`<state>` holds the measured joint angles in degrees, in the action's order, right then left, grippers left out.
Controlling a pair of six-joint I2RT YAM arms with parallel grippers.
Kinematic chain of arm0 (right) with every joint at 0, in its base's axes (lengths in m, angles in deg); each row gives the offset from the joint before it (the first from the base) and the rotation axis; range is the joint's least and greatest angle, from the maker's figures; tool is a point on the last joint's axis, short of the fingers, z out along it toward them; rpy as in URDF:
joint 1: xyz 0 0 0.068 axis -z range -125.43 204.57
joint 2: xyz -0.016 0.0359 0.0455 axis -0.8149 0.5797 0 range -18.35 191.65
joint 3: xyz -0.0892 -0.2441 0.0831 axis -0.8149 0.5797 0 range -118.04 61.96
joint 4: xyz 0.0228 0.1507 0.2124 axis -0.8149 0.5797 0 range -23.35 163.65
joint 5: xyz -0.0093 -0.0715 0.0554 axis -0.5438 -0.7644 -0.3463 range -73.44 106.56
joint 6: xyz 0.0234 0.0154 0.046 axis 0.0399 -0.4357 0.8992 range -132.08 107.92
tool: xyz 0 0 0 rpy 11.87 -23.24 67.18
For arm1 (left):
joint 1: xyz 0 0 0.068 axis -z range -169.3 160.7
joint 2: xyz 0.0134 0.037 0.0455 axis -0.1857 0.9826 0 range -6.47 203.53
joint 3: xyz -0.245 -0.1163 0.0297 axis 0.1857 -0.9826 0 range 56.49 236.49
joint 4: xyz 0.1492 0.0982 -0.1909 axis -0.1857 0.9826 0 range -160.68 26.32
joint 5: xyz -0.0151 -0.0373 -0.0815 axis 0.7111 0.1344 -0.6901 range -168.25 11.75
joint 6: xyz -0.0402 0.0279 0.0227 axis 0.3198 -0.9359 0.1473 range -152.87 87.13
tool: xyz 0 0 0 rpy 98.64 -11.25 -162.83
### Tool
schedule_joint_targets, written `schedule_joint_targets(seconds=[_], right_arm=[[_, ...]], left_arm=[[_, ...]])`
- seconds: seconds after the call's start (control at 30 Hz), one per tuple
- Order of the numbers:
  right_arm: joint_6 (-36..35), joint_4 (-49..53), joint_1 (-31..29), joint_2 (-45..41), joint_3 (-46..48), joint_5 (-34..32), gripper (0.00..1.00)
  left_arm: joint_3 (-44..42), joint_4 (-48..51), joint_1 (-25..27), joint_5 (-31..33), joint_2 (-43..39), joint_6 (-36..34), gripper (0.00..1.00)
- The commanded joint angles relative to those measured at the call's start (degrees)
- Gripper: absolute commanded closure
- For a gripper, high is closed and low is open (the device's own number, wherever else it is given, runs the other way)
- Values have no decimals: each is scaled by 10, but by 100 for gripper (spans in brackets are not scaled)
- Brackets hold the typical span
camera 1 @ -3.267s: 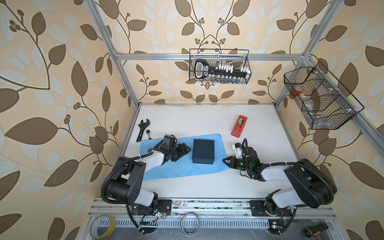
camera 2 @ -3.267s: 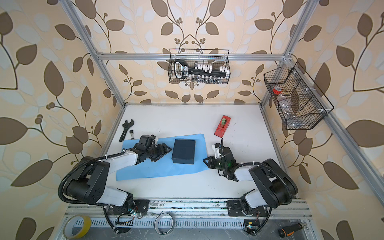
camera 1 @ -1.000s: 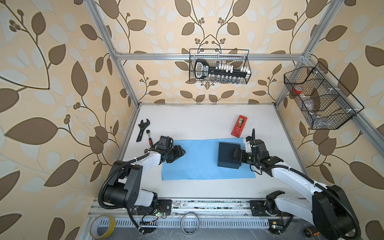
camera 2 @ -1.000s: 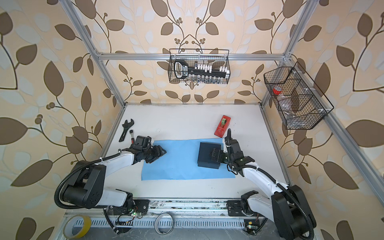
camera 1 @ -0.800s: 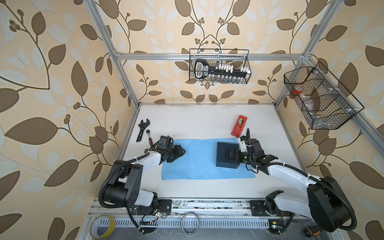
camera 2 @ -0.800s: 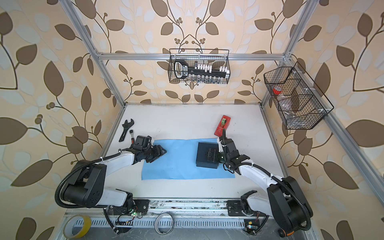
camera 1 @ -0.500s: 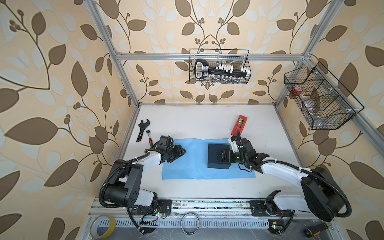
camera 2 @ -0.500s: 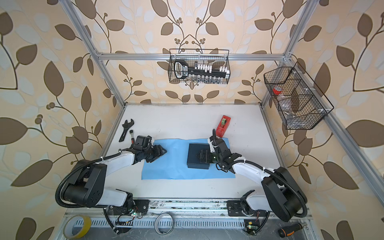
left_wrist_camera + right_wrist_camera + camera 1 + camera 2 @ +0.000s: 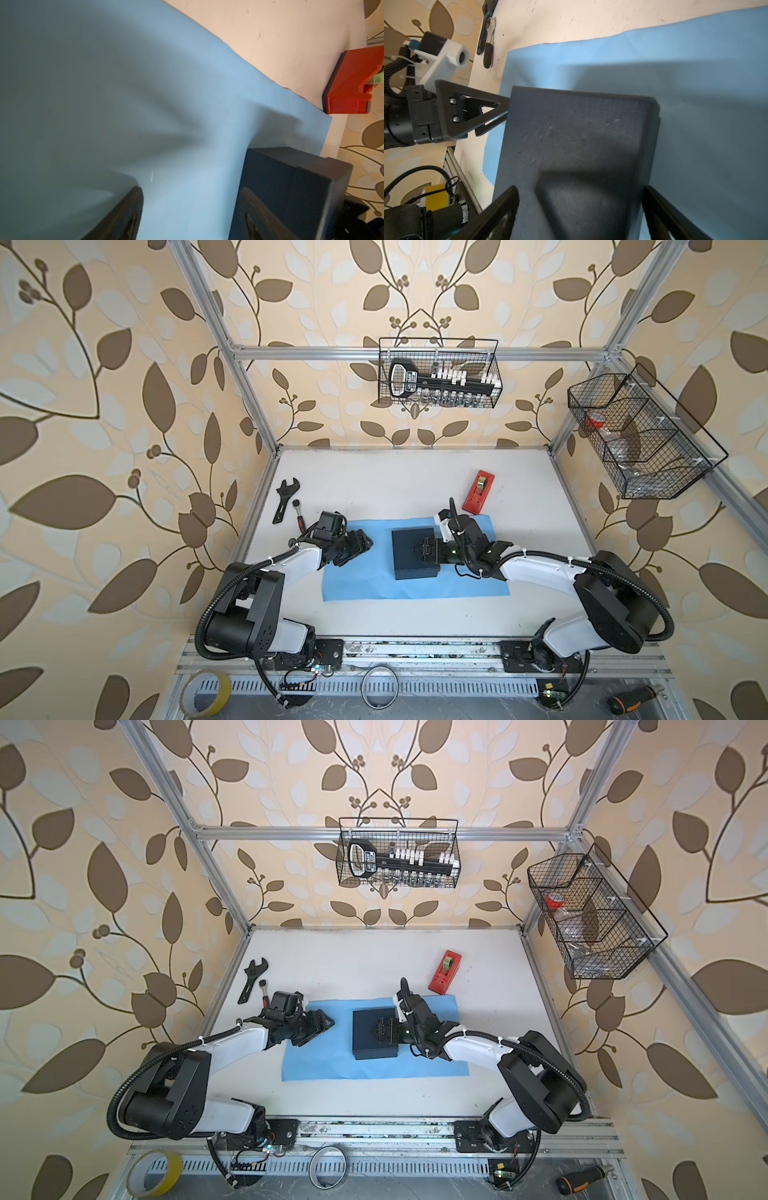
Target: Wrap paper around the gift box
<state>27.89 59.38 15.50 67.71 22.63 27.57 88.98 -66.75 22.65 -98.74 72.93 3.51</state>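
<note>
Leaf-patterned walls close in a white tabletop, where the paper lies spread light side up with the gift box resting near its middle. Trouble looks likeliest from the sheet itself. The left fingers stand apart with nothing pinched between them, so nothing pins the paper, and in the left wrist view it rises in a soft ripple. The right fingers stand apart over the top of the gift box; if they drag it, the sheet could slide or crease. Its far right corner also sits just beside the red tape dispenser, which a fold might catch. The right arm reaches low across the paper's right part, pointing left. The left arm stretches over the left edge, aimed at the gift box.
</note>
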Motion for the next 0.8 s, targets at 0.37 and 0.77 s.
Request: schedule_joint_targets(seconds=[0.37, 0.77], right_arm=[[-15, 14, 15, -53, 18, 8, 3], [2, -22, 15, -34, 32, 31, 14]], left_arm=[[-11, -66, 90, -113, -92, 113, 25], [49, -85, 140, -108, 14, 112, 38]])
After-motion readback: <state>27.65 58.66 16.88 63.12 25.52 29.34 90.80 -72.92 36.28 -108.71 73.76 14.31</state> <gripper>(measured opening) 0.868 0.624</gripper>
